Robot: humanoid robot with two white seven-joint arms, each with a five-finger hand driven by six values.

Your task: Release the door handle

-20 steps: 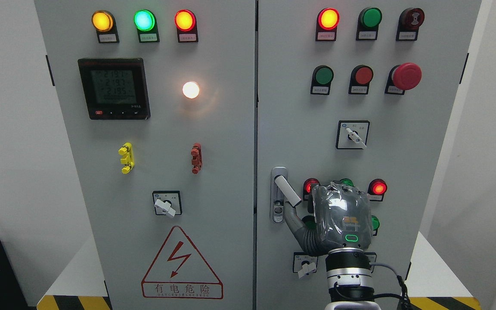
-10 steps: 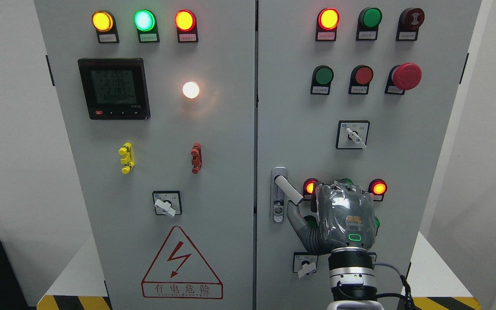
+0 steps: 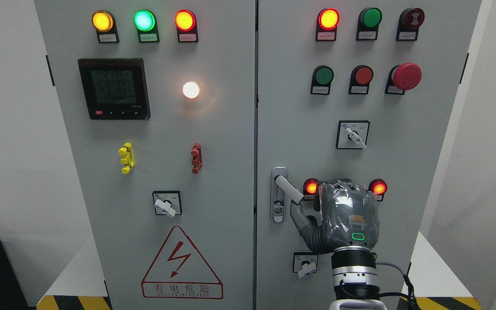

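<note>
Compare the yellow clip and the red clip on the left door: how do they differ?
The yellow clip is bright yellow; the red clip is dull brownish red. The yellow clip sits further left, below the meter; the red clip sits below the white lamp. Both stand upright at one height.

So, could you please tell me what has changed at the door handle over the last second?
The right hand has drifted slightly right, away from the door handle, uncovering more of the red lamp behind it. Its thumb still reaches up just under the handle's tip. The handle has swung slightly further out, and the cabinet door looks unchanged.
</note>
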